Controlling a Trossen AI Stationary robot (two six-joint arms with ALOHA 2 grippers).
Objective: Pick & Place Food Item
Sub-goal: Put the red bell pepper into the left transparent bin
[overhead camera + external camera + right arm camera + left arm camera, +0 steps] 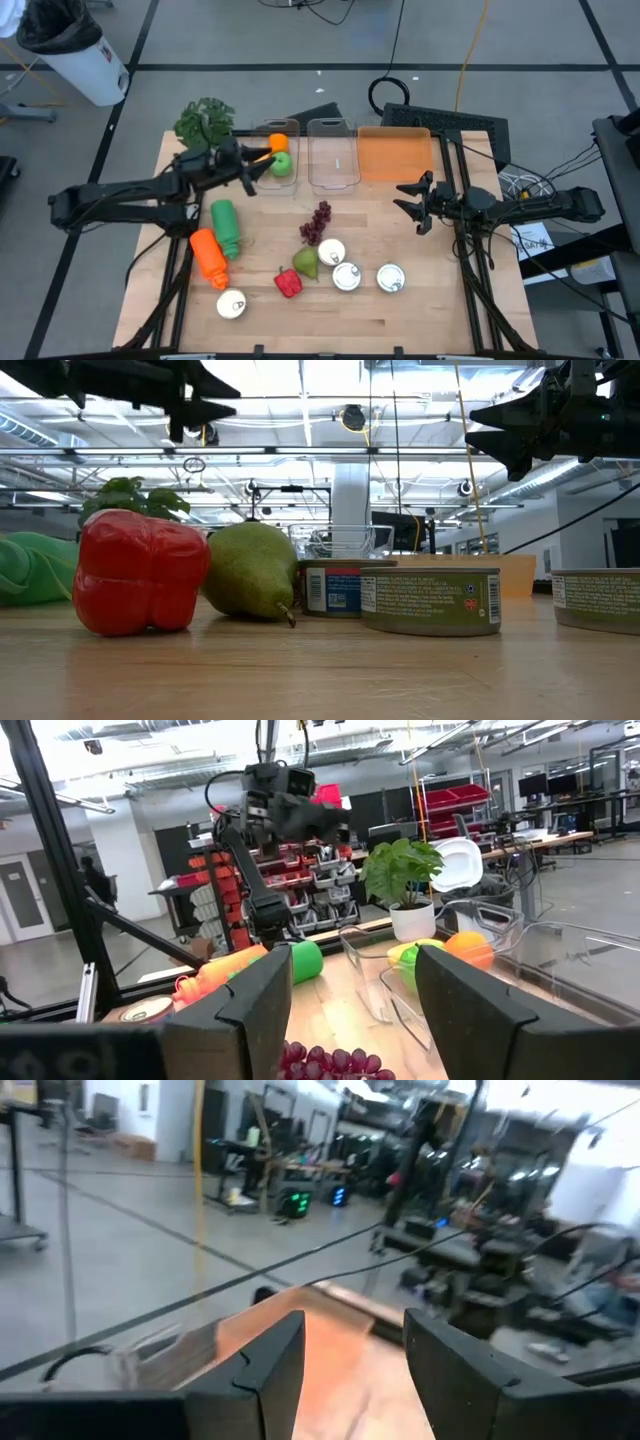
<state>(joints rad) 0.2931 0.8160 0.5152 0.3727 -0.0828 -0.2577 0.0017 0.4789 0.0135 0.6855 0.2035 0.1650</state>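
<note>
Food lies on the wooden table: purple grapes, a pear, a red pepper, and an orange and a green apple inside the left clear bin. My left gripper hovers open over the left part of that bin, raised off the table and pointing level toward the table's right, with nothing between its fingers. My right gripper waits open at the right, above the table, and points toward the table's left.
A second clear bin and an orange bin stand in a row at the far edge. A green bottle, an orange bottle and several cans lie near the front. A potted plant stands at the far left corner.
</note>
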